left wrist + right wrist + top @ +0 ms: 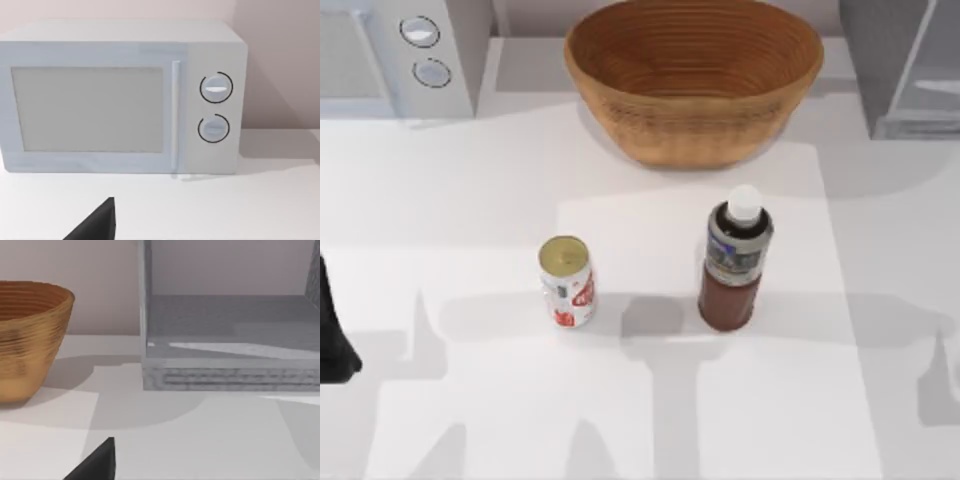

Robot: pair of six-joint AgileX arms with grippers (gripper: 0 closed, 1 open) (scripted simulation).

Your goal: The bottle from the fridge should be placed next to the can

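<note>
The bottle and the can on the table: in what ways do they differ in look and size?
The bottle is taller and slimmer in shape; the can is short. The bottle holds dark reddish-brown liquid under a grey-blue label band; the can is white with red markings. The bottle ends in a white cap, the can in a dull gold top. Both stand upright on the table, apart from each other, in front of the basket.

Woven basket [693, 80], ribbed and matt; can [567, 283] with dull gold metallic top; bottle [732, 262], glossy, with smooth white cap; table [470, 200], smooth and matt.
</note>
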